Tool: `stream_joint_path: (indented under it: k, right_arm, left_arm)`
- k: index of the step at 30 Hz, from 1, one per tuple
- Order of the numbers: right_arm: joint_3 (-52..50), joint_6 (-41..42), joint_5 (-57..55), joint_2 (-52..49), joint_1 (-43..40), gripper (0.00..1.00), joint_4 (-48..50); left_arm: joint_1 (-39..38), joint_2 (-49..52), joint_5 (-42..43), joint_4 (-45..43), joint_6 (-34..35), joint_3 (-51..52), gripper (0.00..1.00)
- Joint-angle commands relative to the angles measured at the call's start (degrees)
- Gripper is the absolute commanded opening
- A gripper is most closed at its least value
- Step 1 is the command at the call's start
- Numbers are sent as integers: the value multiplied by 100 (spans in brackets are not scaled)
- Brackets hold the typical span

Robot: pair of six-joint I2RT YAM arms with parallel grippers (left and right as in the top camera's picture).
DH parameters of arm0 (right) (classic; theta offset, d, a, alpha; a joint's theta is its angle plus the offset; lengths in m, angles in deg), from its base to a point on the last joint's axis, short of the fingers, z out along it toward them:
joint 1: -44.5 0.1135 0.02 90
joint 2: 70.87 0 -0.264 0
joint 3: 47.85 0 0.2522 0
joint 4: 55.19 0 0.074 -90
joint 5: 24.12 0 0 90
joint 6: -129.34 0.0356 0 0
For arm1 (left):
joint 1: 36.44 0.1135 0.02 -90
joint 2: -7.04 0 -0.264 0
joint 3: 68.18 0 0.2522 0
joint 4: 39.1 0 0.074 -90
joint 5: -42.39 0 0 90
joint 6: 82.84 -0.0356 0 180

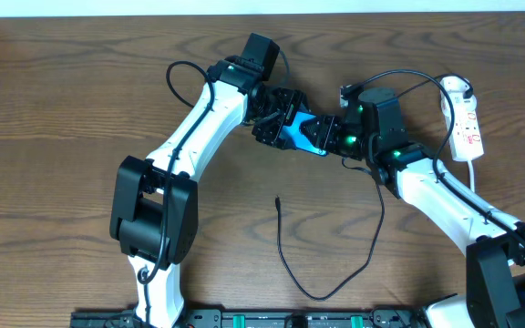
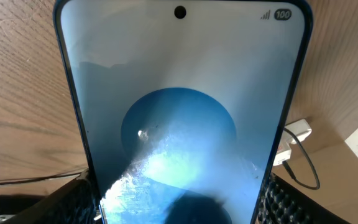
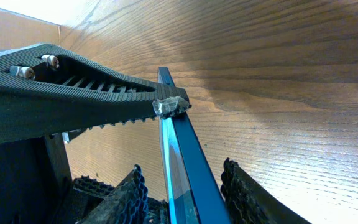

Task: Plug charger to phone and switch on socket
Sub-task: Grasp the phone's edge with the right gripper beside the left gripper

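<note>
You had the left gripper (image 2: 179, 202) clamped on the phone (image 2: 179, 112), screen filling that view. Your right gripper (image 3: 188, 199) straddled the phone's edge; grip unclear. Only overhead showed the charger (image 1: 279, 228) tip loose mid-table, socket (image 1: 468, 123) by the right rear corner.

The table (image 1: 62, 137) is brown wood grain, smooth, with a soft sheen that glares pale across the lower right part of the right wrist view. The phone (image 2: 179, 124) has a glossy glass face full of reflections. Its thin edge is a smooth dark blue, perhaps polished metal. The pads (image 2: 284, 202) of the left gripper (image 2: 179, 205) are matt black and knobbly. The right gripper (image 1: 334, 137) has a matt black ribbed finger (image 3: 73, 99). The arm shells (image 1: 203, 123) are glossy white plastic. The charger (image 1: 326, 290) cable is matt black, and the socket (image 1: 468, 123) is smooth white plastic.
</note>
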Motion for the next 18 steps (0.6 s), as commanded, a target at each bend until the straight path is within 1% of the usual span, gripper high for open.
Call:
stream_joint_path:
  k: [1, 4, 10, 18]
  right_arm:
    - [70, -37, 13, 11, 33, 38, -4]
    - [70, -37, -26, 11, 33, 36, -4]
    - [70, -37, -52, 11, 33, 28, -4]
    - [70, -37, -52, 11, 33, 27, -7]
  left_arm:
    - [-15, -127, 37, 20, 48, -129, 8]
    - [-28, -127, 37, 17, 48, -129, 7]
    - [-120, -127, 39, 15, 52, -129, 7]
    - [-175, -127, 105, 15, 72, -129, 7]
